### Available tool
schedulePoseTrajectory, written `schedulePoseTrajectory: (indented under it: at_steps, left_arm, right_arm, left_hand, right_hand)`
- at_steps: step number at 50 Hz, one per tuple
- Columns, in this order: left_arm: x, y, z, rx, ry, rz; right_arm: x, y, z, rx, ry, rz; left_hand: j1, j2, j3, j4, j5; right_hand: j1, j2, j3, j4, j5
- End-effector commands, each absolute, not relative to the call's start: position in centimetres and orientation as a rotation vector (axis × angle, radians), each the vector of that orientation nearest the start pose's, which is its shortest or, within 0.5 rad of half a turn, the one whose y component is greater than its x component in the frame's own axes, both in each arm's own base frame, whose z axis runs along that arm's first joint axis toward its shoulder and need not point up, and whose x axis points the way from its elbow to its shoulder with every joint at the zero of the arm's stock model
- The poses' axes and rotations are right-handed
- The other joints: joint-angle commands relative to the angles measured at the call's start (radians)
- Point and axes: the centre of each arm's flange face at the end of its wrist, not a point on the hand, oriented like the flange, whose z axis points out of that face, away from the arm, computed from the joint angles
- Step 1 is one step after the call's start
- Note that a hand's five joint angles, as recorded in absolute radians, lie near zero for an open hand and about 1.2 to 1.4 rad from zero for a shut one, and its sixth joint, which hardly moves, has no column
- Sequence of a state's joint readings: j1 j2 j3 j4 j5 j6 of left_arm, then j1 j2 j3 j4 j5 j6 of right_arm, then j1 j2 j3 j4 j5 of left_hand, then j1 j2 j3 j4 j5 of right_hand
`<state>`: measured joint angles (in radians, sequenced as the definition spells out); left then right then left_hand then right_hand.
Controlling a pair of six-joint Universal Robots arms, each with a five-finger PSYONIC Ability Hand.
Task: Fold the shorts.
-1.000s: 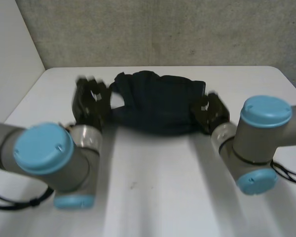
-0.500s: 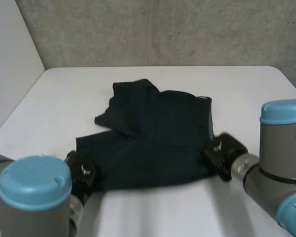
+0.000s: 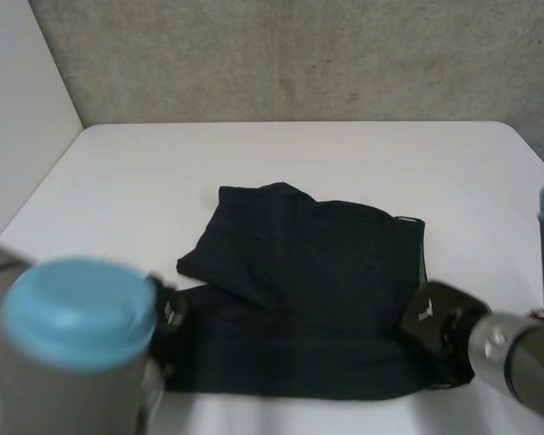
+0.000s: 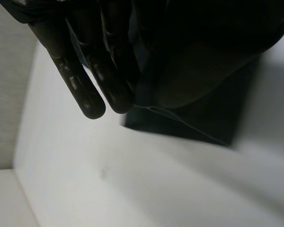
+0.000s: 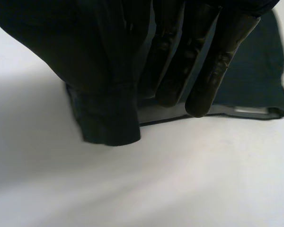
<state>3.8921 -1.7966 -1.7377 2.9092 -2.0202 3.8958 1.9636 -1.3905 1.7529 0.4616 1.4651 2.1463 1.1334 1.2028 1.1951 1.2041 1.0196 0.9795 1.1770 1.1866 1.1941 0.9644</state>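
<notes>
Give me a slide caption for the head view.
Left hand and right hand pinch the near corners of the dark shorts on the white table.

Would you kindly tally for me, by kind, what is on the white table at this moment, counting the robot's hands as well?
Shorts: 1, dark shorts lying spread on the table.
Hands: 2, the left hand and the right hand, each pinching a near corner of the shorts.
Total: 3
</notes>
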Motion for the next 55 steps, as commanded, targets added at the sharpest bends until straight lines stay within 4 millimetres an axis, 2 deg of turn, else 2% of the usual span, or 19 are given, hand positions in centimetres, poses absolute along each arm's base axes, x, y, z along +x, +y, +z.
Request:
schedulePoseTrajectory:
  at_steps: [1, 2, 5, 6, 10, 17, 23, 24, 25, 26, 28, 31, 35, 36, 39, 40, 44, 49, 55]
  left_arm:
    - [-33.6, -24.5, 19.3, 1.223, 1.81, -1.63]
    - [-34.9, -26.4, 19.4, 1.182, 1.773, -1.691]
    - [-36.5, -28.9, 19.3, 1.136, 1.726, -1.75]
    - [-37.1, -30.5, 18.9, 1.109, 1.699, -1.771]
    - [-38.4, -33.8, 17.8, 1.056, 1.631, -1.826]
    - [-40.7, -37.6, 16.8, 0.938, 1.432, -2.047]
    - [-41.9, -38.1, 15.6, 0.956, 1.331, -2.17]
    - [-42.2, -37.9, 15.4, 0.967, 1.331, -2.174]
    - [-42.5, -37.4, 14.8, 0.99, 1.344, -2.173]
    - [-42.6, -37.2, 14.4, 1.002, 1.354, -2.168]
    - [-42.7, -36.7, 13.6, 1.026, 1.379, -2.159]
    - [-43.1, -34.9, 12.9, 1.075, 1.441, -2.157]
    - [-41.7, -34.1, 16.2, 1.024, 1.532, -2.202]
    - [-40.5, -33.9, 17.4, 0.988, 1.596, -2.225]
    - [-38.6, -33.7, 18.9, 0.908, 1.711, -2.267]
    - [-37.5, -33.1, 20.2, 0.847, 1.787, -2.315]
    - [-35.9, -30.6, 22.0, 0.82, 1.982, -2.408]
    - [-33.7, -28.2, 22.3, 0.862, 2.15, -2.406]
    - [-31.3, -26.3, 20.7, 0.882, 2.254, -2.296]
  right_arm:
    - [24.7, -24.3, 19.2, -1.807, 2.343, -1.456]
    - [25.3, -25.9, 19.0, -1.771, 2.345, -1.512]
    - [26.2, -29.0, 18.9, -1.69, 2.359, -1.655]
    - [26.4, -29.7, 18.9, -1.667, 2.366, -1.694]
    - [27.4, -32.9, 18.1, -1.608, 2.355, -1.856]
    - [29.2, -37.5, 15.5, -1.533, 2.235, -2.131]
    - [29.9, -39.5, 14.3, -1.487, 2.135, -2.323]
    - [30.0, -39.7, 14.4, -1.468, 2.124, -2.354]
    - [29.9, -39.9, 14.5, -1.439, 2.121, -2.398]
    - [29.9, -39.9, 14.6, -1.424, 2.127, -2.414]
    - [29.5, -39.8, 14.8, -1.393, 2.154, -2.422]
    - [28.4, -39.2, 16.8, -1.263, 2.188, -2.434]
    - [27.7, -36.8, 20.9, -1.036, 2.123, -2.426]
    - [27.4, -35.8, 21.9, -0.976, 2.104, -2.393]
    - [26.9, -34.1, 21.7, -0.97, 2.132, -2.264]
    - [26.5, -33.1, 21.1, -0.979, 2.173, -2.162]
    - [24.9, -31.1, 19.0, -0.983, 2.322, -1.876]
    - [23.8, -29.3, 17.2, -0.924, 2.431, -1.65]
    - [22.9, -29.5, 15.8, -0.879, 2.451, -1.652]
  left_hand:
    - [0.263, 0.193, 0.201, 0.192, 0.202]
    - [0.263, 0.193, 0.201, 0.192, 0.202]
    - [0.263, 0.193, 0.201, 0.192, 0.202]
    - [0.263, 0.193, 0.201, 0.192, 0.202]
    - [0.263, 0.193, 0.201, 0.192, 0.202]
    - [0.263, 0.193, 0.201, 0.192, 0.202]
    - [0.263, 0.193, 0.201, 0.192, 0.202]
    - [0.263, 0.193, 0.201, 0.192, 0.202]
    - [-0.548, -0.617, -0.609, -0.618, -0.608]
    - [-0.959, -1.028, -1.021, -1.03, -1.02]
    - [-0.871, -0.94, -0.933, -0.941, -0.932]
    - [-0.959, -1.028, -1.021, -1.03, -1.02]
    - [-0.959, -1.028, -1.021, -1.03, -1.02]
    - [-0.959, -1.028, -1.021, -1.03, -1.02]
    - [-0.958, -1.027, -1.02, -1.029, -1.019]
    - [-0.955, -1.025, -1.017, -1.026, -1.016]
    - [-0.955, -1.024, -1.017, -1.026, -1.016]
    - [-0.952, -1.022, -1.014, -1.023, -1.013]
    - [-0.955, -1.024, -1.017, -1.026, -1.016]
  right_hand:
    - [0.417, 0.219, 0.21, 0.202, 0.257]
    - [0.417, 0.219, 0.21, 0.202, 0.257]
    - [0.417, 0.219, 0.21, 0.202, 0.257]
    - [0.417, 0.219, 0.21, 0.202, 0.257]
    - [0.417, 0.219, 0.21, 0.202, 0.257]
    - [0.417, 0.219, 0.21, 0.202, 0.257]
    - [0.417, 0.219, 0.21, 0.202, 0.257]
    - [0.139, -0.059, -0.068, -0.076, -0.021]
    - [-0.742, -0.939, -0.949, -0.956, -0.901]
    - [-0.805, -1.002, -1.012, -1.02, -0.964]
    - [-0.805, -1.002, -1.012, -1.02, -0.964]
    - [-0.805, -1.002, -1.012, -1.02, -0.964]
    - [-0.805, -1.002, -1.012, -1.02, -0.964]
    - [-0.805, -1.002, -1.012, -1.02, -0.964]
    - [-0.805, -1.002, -1.012, -1.02, -0.964]
    - [-0.805, -1.002, -1.012, -1.02, -0.964]
    - [-0.805, -1.002, -1.012, -1.02, -0.964]
    - [-0.783, -0.981, -0.99, -0.998, -0.943]
    - [-0.628, -0.825, -0.835, -0.842, -0.787]
